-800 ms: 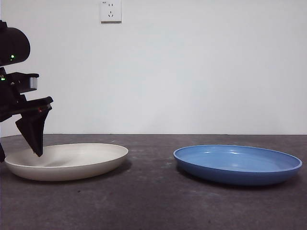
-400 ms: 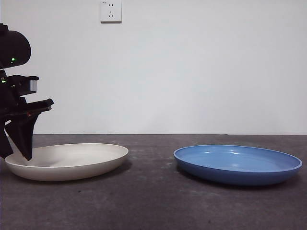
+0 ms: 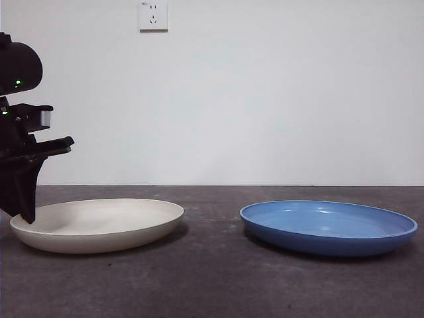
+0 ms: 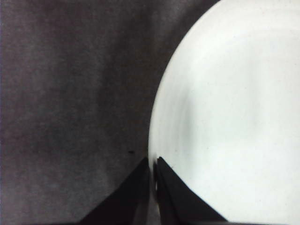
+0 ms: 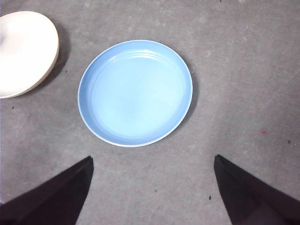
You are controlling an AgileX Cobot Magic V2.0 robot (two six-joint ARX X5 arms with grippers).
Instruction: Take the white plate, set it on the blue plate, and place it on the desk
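The left gripper (image 4: 152,171) is clenched on the rim of the white plate (image 3: 99,224): in the left wrist view one black jaw stands outside the edge and the other inside it, with almost no gap between them. In the front view this gripper comes down at the far left side onto the plate's left edge. The white plate sits on the desk (image 3: 212,278), and I cannot tell if the gripped edge is raised. The blue plate (image 3: 328,226) lies flat on the desk to the right, well apart from the white one. The right gripper (image 5: 152,187) hangs high over the blue plate with its jaws spread wide and nothing between them.
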